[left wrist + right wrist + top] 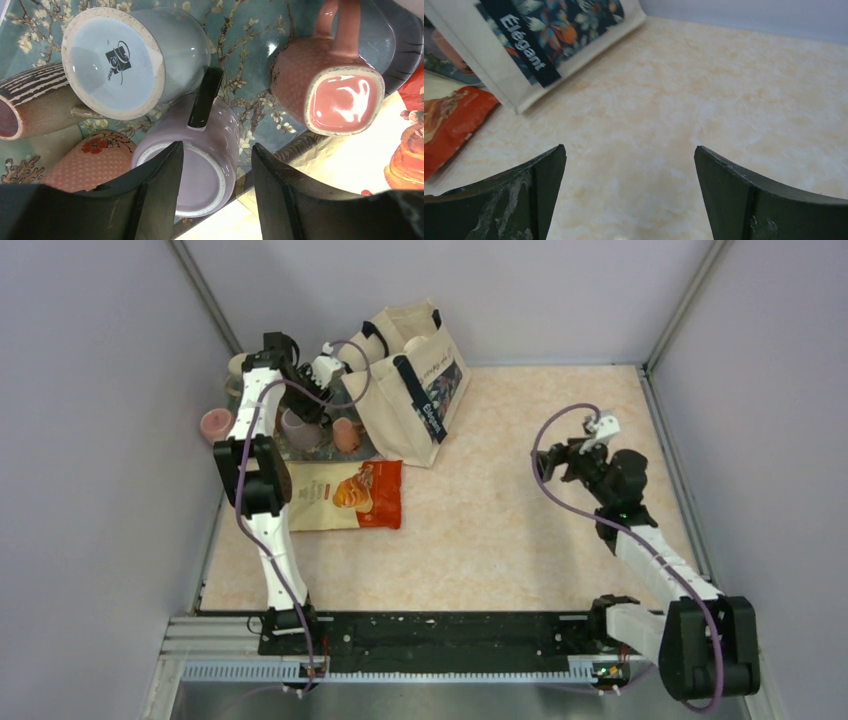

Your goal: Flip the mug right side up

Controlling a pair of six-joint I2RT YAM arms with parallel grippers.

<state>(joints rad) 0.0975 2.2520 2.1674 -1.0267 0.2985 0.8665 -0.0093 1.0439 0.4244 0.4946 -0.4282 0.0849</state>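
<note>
Left gripper (216,192): jaws stood apart, straddling the upturned base of the lilac mug (206,175). One finger (160,192) overlapped the base rim in the wrist view. The other stood clear on the far side. Contact could not be confirmed from this angle.

The mug sat upside down on the floral tray (245,45), with its black handle (205,97) pointing away from the jaws.

Around it on the tray:
- a pale blue mug (115,62), also inverted, just beside it
- a salmon square-based mug (332,87), inverted, near the tray's edge
- a striped brown mug (32,107) on its side
- a pink dotted piece (95,157), partly hidden

Left arm (262,490): stretched far forward from its base, elbow raised and wrist bent down over the tray at the table's far-left corner.

Right gripper (630,195): jaws wide apart with nothing between them, hovering over bare table (704,95). Its arm was folded back on the right side, well apart from the tray.

Surface: mottled peach tabletop. A canvas tote bag (410,380) stood just beside the tray, and an orange snack packet (350,495) lay in front of it. Plain grey panels (90,440) walled the table on three sides.
</note>
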